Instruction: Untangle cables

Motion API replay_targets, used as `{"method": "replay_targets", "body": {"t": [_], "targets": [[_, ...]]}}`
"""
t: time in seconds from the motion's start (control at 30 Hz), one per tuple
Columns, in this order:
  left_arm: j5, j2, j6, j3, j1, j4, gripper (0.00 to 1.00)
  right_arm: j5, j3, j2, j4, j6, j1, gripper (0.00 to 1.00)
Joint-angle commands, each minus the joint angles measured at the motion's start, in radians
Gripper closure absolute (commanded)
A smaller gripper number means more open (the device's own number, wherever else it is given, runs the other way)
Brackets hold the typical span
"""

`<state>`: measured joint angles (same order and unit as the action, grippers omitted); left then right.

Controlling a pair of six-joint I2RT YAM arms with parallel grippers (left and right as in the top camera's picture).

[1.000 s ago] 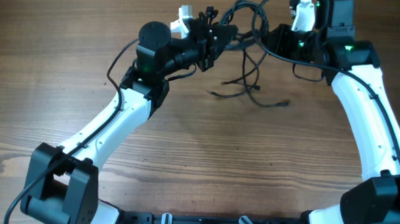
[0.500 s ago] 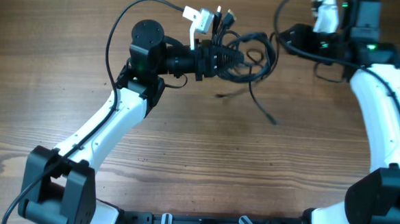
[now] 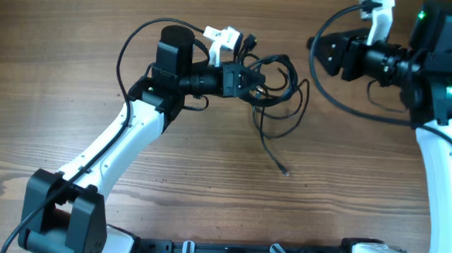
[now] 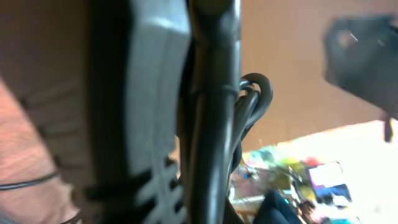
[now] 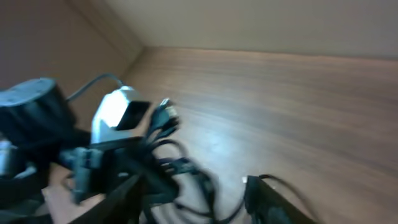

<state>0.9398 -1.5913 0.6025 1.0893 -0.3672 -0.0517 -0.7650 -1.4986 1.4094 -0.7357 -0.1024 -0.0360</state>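
The cables [image 3: 278, 87] are a knot of thin black loops hanging from my left gripper [image 3: 249, 79], which is shut on them. One loose strand trails down to a small plug end [image 3: 285, 172] near the table. In the left wrist view the dark fingers [image 4: 149, 106] fill the left part of the frame, pressed on a bent loop of the cables [image 4: 254, 93]. My right gripper [image 3: 317, 54] stands open to the right of the knot, apart from it. In the right wrist view the right gripper [image 5: 199, 202] frames the cables [image 5: 180, 171] beyond it, with nothing between its fingers [image 5: 273, 199].
The wooden table [image 3: 207, 187] stretches in front of both arms. A thicker black arm wire [image 3: 321, 89] curves over the right gripper's fingertips. Another arm wire [image 3: 134, 40] arcs over the left wrist. The left arm's white camera mount [image 5: 121, 112] shows in the right wrist view.
The right gripper opened, let go of the cables and drew back to the right. The left gripper swung the knot slightly toward the table's middle, and the loose strand now hangs lower.
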Motion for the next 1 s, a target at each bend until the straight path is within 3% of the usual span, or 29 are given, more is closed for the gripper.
{"method": "replay_targets", "body": {"t": [0.0,0.1,0.2,0.3,0.57,0.67,0.73,0.77,0.83,0.9,0.97], "targets": [[-0.074,0.024,-0.027,0.014,0.005,-0.011,0.96,0.117,0.004,0.036,-0.014,-0.137,-0.074,0.49],[-0.073,0.024,-0.027,0.014,0.005,-0.011,0.96,0.171,0.004,0.079,-0.026,-0.061,-0.118,0.49],[-0.069,0.024,-0.027,0.014,0.005,-0.011,0.96,0.200,0.004,0.139,-0.082,0.127,-0.131,0.49],[-0.069,0.024,-0.027,0.014,0.005,-0.011,0.96,0.346,0.004,0.191,-0.130,0.161,-0.131,0.49],[-0.069,0.024,-0.026,0.014,0.003,-0.011,0.96,0.106,0.004,0.263,-0.059,0.233,-0.148,0.50],[-0.069,0.024,-0.019,0.014,0.003,-0.016,0.96,0.105,0.004,0.275,-0.039,0.226,-0.164,0.64],[-0.066,0.024,-0.019,0.014,0.003,-0.019,0.96,0.128,0.004,0.278,-0.034,0.170,-0.163,0.87],[-0.066,0.024,-0.019,0.014,0.003,-0.011,0.94,0.169,0.004,0.279,-0.032,0.122,-0.162,0.95],[-0.096,0.024,-0.026,0.014,0.012,0.047,0.65,0.257,0.004,0.278,-0.027,0.045,-0.160,0.96],[-0.196,0.024,-0.027,0.014,0.035,0.135,0.46,0.315,0.003,0.277,-0.016,-0.011,-0.145,0.96],[-0.290,0.024,-0.027,0.014,0.067,0.224,0.38,0.331,0.003,0.269,-0.004,-0.065,-0.111,0.96]]}}
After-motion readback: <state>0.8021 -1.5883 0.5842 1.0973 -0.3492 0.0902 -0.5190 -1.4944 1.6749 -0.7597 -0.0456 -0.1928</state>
